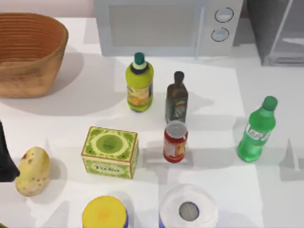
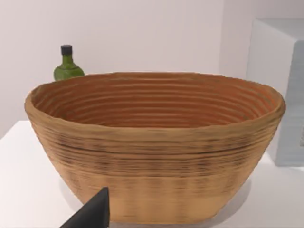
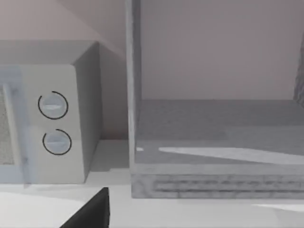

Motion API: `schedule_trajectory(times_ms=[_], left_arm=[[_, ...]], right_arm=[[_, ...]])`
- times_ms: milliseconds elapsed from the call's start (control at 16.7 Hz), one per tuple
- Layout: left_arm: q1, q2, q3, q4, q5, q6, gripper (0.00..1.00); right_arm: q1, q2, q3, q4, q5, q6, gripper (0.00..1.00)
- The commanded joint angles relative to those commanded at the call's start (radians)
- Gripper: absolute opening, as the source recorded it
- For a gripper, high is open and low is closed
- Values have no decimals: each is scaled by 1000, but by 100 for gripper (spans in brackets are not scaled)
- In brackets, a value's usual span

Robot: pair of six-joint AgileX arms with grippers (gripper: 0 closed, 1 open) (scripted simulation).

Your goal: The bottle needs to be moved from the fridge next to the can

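The bright green bottle [image 1: 256, 131] stands upright on the table at the right, outside the fridge [image 1: 280, 33], whose grey cabinet fills the far right corner. The fridge [image 3: 213, 142] is open and its shelf is bare in the right wrist view. The red can [image 1: 175, 141] stands upright near the table's middle, well to the left of the bottle and apart from it. My left arm [image 1: 4, 156] is parked at the left edge beside the potato. A dark piece of my left gripper [image 2: 95, 213] faces the basket. A dark piece of my right gripper [image 3: 92, 213] faces the fridge.
A wicker basket [image 1: 28, 52] sits at the back left and a white microwave [image 1: 166, 26] at the back. Just behind the can stand a yellow-green bottle [image 1: 139, 83] and a dark brown bottle [image 1: 176, 97]. In front lie a green box [image 1: 110, 152], a potato [image 1: 32, 171], a yellow-lidded tub [image 1: 104, 213] and a white roll [image 1: 188, 209].
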Motion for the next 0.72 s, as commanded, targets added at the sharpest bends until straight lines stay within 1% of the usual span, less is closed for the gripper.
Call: schedule_trajectory(times_ms=[240,720], left_arm=[[0,0,0,0,0,0,100],[0,0,0,0,0,0,100]], right_arm=[[-1,-156,129,-272,-1,0,100],[-3,-526,431,-994,-2,-4,100]])
